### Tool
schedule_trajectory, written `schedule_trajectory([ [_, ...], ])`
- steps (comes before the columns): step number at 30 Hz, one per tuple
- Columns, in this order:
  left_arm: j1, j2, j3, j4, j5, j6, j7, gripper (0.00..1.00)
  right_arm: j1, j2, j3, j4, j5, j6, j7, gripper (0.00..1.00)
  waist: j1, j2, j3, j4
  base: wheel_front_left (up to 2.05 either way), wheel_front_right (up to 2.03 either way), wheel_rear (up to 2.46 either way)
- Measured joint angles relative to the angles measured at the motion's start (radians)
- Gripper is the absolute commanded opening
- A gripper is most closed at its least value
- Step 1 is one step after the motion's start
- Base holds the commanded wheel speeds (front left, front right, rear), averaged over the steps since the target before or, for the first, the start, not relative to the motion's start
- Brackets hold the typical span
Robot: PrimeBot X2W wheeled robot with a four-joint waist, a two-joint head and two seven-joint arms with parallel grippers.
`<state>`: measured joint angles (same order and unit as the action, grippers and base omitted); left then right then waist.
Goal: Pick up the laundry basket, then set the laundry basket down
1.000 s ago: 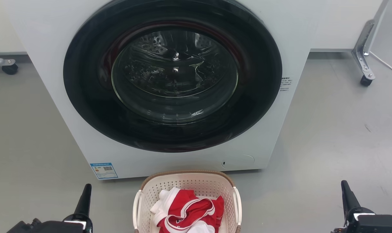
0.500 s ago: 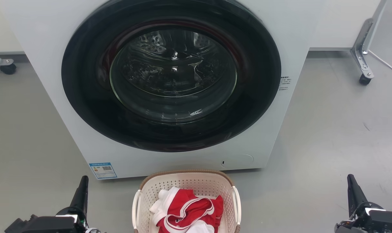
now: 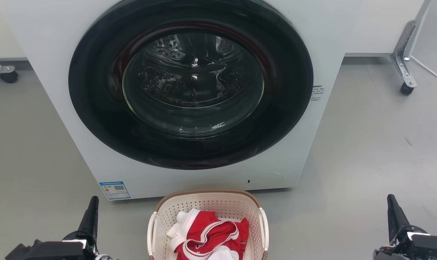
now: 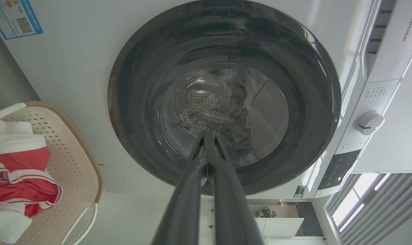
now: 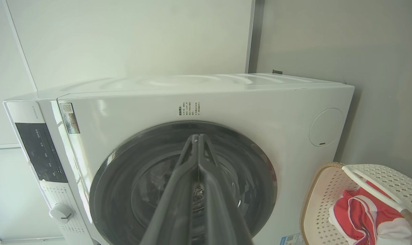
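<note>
Basket (image 3: 207,213) bottom center, red-white clothes (image 3: 207,234) inside; left gripper (image 4: 207,136) and right gripper (image 5: 198,137) both closed, empty, at bottom corners.

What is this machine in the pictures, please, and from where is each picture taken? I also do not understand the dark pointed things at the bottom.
This is a wheeled robot with two arms. One picture comes from a camera on its head, looking down; the other two come from cameras on its wrists.

The dark pointed things are its hands: the left pincer and the right pincer. Each wrist view shows its pincer's two fingers pressed together, holding nothing.

In front stands a white washing machine with its round door closed. On the grey floor before it sits the laundry basket, between the two pincers and untouched. Inside lies red and white clothing.
</note>
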<state>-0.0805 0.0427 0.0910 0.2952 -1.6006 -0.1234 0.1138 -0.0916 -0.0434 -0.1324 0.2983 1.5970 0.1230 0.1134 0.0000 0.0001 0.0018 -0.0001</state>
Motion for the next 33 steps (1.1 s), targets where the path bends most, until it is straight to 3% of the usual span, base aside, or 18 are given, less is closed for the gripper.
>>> schedule_trajectory([
  [33,0.0,0.0,0.0,0.0,0.0,0.0,0.0,0.0,0.0,0.0,0.0,0.0,0.0,0.0,0.0,0.0,0.0,0.0,0.0,0.0,0.0,0.0,0.0],
])
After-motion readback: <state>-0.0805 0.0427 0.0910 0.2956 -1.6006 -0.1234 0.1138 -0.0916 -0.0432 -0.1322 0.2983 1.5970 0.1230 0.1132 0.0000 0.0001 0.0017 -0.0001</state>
